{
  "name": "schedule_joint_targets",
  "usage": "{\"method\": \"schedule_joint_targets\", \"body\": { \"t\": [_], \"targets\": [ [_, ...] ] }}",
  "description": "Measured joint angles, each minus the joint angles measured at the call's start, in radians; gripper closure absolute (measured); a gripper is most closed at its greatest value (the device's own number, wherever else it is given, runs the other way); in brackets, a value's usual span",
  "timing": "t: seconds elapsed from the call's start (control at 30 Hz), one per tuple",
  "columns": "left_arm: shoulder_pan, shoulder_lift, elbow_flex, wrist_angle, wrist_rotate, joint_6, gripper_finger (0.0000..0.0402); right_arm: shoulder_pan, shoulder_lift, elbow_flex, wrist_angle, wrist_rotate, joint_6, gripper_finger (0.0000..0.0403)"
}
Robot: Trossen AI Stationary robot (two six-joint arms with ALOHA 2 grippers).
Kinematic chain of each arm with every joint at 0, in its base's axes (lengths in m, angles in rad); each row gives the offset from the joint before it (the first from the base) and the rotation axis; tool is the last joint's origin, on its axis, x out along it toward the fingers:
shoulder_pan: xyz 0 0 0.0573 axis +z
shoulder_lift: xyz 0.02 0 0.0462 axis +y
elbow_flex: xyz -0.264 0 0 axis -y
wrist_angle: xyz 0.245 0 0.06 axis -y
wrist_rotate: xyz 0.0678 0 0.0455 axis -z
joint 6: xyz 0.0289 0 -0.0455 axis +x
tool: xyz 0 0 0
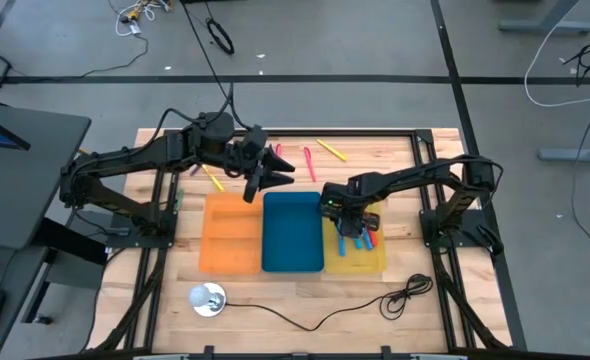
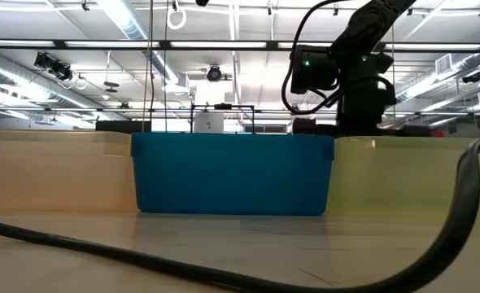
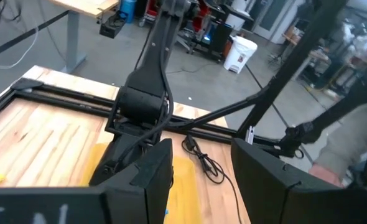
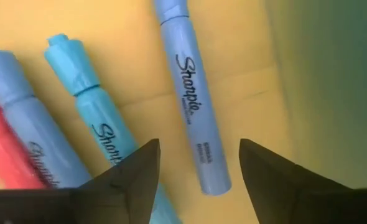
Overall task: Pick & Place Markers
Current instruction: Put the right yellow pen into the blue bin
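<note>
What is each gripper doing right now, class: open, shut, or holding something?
Left gripper: open, empty, above the table's far side.
Right gripper: open over the yellow tray, a blue marker lying below it.

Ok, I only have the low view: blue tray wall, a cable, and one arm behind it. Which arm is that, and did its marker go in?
Observer: That is the right arm; its right gripper hangs over the yellow tray, beside the blue tray.
Operator: Are the fingers holding anything?
Observer: No. In the right wrist view the fingers are apart, and a light blue marker lies flat on the tray floor between them.
Operator: Any other markers in there?
Observer: Yes, two more blue markers and a red marker lie beside it.
Operator: And the left arm?
Observer: The left gripper hovers at the blue tray's far edge, empty.
</note>
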Motion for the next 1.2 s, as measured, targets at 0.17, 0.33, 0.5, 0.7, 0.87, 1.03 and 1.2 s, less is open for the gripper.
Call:
{"method": "schedule_joint_targets", "body": {
  "t": [0.17, 0.33, 0.5, 0.7, 0.87, 1.03, 1.2],
  "targets": [
    [0.01, 0.0, 0.0, -0.002, 0.043, 0.029, 0.0229, 0.0, -0.067, 0.001, -0.01, -0.012, 0.155, 0.0194],
    [0.025, 0.0, 0.002, -0.055, 0.07, 0.054, 0.0229, 0.0, -0.154, 0.002, 0.0, -0.016, 0.373, 0.0195],
    [0.035, 0.0, 0.002, -0.124, 0.071, 0.054, 0.0229, 0.003, -0.25, 0.002, 0.016, 0.042, 0.587, 0.0195],
    [0.035, 0.0, 0.002, -0.136, 0.071, 0.041, 0.0229, 0.017, -0.376, 0.002, 0.038, 0.137, 0.905, 0.0195],
    [0.035, 0.0, 0.002, -0.127, 0.008, 0.039, 0.0229, 0.018, -0.472, 0.002, 0.083, 0.138, 1.19, 0.0195],
    [0.035, 0.0, 0.002, -0.103, -0.072, 0.036, 0.0229, 0.018, -0.529, 0.002, 0.197, 0.138, 1.479, 0.0195],
    [0.034, 0.0, 0.002, -0.103, -0.092, 0.003, 0.0229, 0.018, -0.55, 0.002, 0.364, 0.138, 1.693, 0.0195]
  ]
}}
